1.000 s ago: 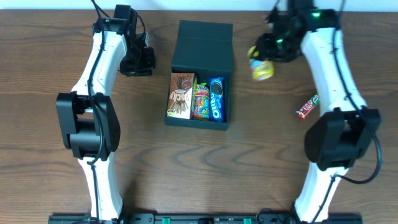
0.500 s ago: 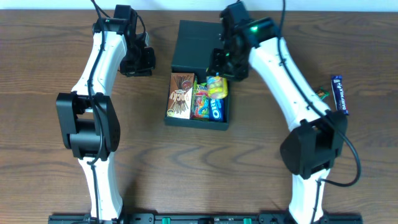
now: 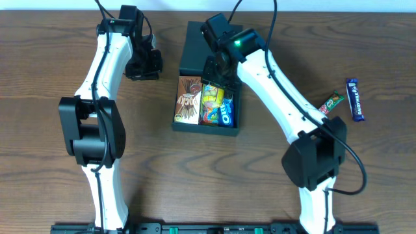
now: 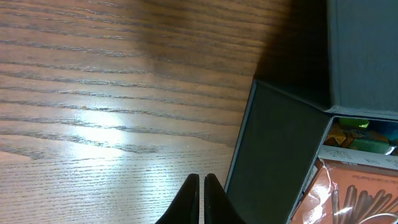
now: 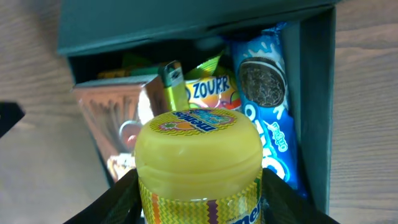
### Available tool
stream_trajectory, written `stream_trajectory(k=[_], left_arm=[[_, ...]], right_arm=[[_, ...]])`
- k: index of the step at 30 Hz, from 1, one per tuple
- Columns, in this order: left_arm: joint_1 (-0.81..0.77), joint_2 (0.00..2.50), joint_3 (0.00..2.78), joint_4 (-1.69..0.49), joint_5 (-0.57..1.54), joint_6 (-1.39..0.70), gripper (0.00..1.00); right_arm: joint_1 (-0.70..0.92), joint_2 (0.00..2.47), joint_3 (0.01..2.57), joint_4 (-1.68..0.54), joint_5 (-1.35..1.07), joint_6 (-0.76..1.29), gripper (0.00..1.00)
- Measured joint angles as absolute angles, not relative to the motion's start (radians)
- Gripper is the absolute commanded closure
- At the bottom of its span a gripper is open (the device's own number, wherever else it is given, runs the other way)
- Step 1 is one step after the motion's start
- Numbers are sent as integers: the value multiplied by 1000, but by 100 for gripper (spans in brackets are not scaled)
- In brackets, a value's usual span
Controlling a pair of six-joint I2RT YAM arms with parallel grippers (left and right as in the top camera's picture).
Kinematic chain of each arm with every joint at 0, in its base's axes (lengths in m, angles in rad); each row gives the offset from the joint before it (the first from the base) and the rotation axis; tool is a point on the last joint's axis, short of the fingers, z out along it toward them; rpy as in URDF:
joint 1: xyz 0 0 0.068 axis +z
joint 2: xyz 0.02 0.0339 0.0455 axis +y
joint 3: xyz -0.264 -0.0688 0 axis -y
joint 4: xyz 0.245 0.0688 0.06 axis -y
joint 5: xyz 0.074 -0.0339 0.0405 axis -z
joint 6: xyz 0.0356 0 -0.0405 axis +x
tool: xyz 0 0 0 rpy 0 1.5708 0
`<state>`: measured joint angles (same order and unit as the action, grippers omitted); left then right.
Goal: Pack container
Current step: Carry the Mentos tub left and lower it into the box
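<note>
The dark teal-black container (image 3: 233, 129) lies open at the table's middle, its flap lid (image 3: 211, 49) folded back. Inside lie a brown stick-biscuit packet (image 3: 188, 99), a colourful candy packet (image 3: 209, 116) and a blue Oreo packet (image 3: 227, 112). My right gripper (image 3: 213, 91) is shut on a yellow candy tub (image 5: 198, 158) and holds it over the middle of the container; the tub also shows overhead (image 3: 212, 97). My left gripper (image 4: 202, 199) is shut and empty, over bare wood just left of the container's wall (image 4: 267, 162).
A green-and-red snack bar (image 3: 331, 103) and a dark blue chocolate bar (image 3: 353, 99) lie on the table at the far right. The left arm (image 3: 107, 58) stands left of the container.
My right gripper has carried the yellow tub from right of the container leftward to over the container's middle. The two bars at the right came fully into view. The left arm has not moved.
</note>
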<state>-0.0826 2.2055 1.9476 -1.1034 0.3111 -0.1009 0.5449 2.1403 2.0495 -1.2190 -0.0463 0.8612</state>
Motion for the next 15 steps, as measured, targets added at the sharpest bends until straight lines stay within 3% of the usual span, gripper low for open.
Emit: stream_trajectory(k=[5,6,8,9,12,15], left_arm=[[-83,2206,1948,-1103,311,-101,94],[-83,2206,1948,-1103,311,-101,94],[-83,2206,1948,-1103,311,-101,94],[-83,2206,1948,-1103,311,-101,94],[-83,2206,1948,-1103,311,-101,94],[-83,2206,1948,-1103,311,-101,94]], right_arm=[[545,2163,2049,-1220,-33,879,99],[545,2165,2049,-1221,-32,877,86],[545,2168,2049,-1222,-32,863,45],[545,2169,2049,-1222,-32,851,30],[545,2170,2049,-1221,-33,796,7],[544,2170,2049,-1222,-35,730,1]])
